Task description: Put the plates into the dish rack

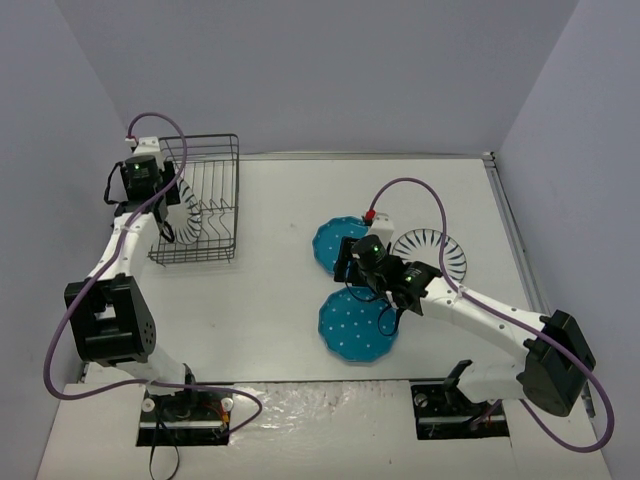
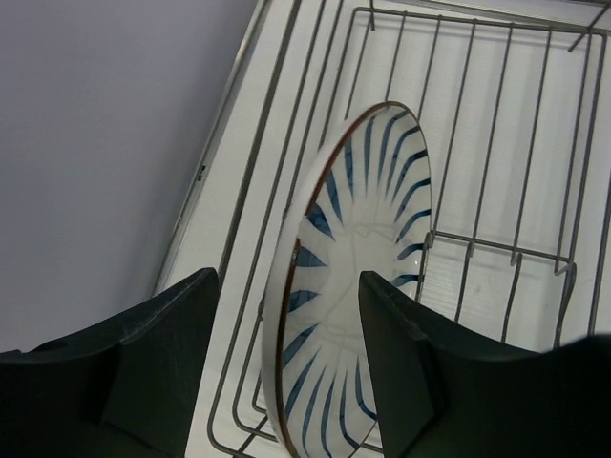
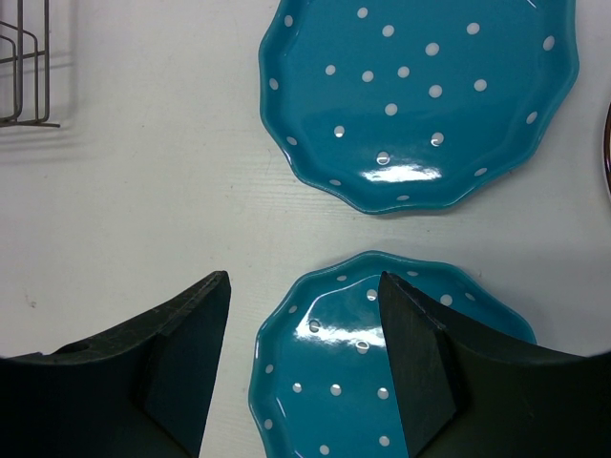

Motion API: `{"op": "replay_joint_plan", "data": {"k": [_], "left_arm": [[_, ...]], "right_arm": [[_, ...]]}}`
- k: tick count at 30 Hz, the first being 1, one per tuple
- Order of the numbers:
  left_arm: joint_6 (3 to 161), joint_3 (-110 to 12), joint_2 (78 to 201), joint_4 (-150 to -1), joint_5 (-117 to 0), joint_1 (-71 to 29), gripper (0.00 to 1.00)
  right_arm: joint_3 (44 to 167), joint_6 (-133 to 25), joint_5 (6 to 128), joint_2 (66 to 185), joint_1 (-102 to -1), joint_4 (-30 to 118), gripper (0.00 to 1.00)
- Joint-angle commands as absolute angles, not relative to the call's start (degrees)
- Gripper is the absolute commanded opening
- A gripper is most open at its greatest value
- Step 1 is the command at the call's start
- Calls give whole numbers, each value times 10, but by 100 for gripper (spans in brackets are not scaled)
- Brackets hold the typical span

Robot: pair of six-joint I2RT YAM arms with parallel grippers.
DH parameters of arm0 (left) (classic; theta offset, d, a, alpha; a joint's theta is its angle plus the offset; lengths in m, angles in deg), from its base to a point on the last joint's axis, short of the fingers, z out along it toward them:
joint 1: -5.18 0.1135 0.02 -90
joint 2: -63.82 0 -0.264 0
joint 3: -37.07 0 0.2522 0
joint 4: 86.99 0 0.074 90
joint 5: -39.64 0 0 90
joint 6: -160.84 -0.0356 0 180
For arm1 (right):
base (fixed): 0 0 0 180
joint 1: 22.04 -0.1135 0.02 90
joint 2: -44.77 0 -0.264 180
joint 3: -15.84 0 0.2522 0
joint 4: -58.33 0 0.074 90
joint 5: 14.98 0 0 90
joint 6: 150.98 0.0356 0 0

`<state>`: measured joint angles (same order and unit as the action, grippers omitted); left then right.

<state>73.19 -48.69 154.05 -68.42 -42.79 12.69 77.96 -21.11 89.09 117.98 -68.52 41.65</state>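
A white plate with dark stripes (image 2: pixel 353 239) stands on edge in the black wire dish rack (image 2: pixel 496 114), at the far left of the table (image 1: pixel 192 222). My left gripper (image 2: pixel 288 277) is open and straddles that plate's rim, with a gap showing on the left side. Two teal dotted plates lie flat mid-table, one farther (image 1: pixel 330 240) and one nearer (image 1: pixel 350 335). A second striped plate (image 1: pixel 432 255) lies flat to their right. My right gripper (image 3: pixel 304 281) hangs open over the far edge of the nearer teal plate (image 3: pixel 353 382), holding nothing. The farther teal plate (image 3: pixel 420 95) lies ahead of it.
The dish rack (image 1: pixel 215 150) sits against the left wall near the back corner; one corner of it shows in the right wrist view (image 3: pixel 24 57). Grey walls close in the table on the left, back and right.
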Motion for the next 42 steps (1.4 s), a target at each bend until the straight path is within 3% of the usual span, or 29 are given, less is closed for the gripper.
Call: {"op": "replay_joint_plan", "data": {"k": [1, 9, 17, 22, 28, 34, 42], "left_arm": [[737, -562, 1514, -649, -320, 127, 57], [741, -625, 1465, -585, -217, 126, 62], [791, -691, 1410, -476, -264, 63, 66], [879, -694, 1375, -429, -404, 11, 66], [972, -608, 1315, -472, -553, -26, 66], [1007, -514, 1289, -542, -572, -119, 66], [1024, -492, 1344, -594, -563, -217, 66]], "right_arm": [[782, -206, 895, 1161, -682, 440, 60], [783, -202, 907, 1155, -682, 440, 60], [808, -186, 962, 1154, -648, 403, 62], [812, -183, 955, 1139, -559, 363, 63], [809, -198, 924, 1098, -389, 302, 63], [796, -206, 899, 1058, -273, 249, 63], [758, -194, 887, 1068, -225, 232, 63]]}}
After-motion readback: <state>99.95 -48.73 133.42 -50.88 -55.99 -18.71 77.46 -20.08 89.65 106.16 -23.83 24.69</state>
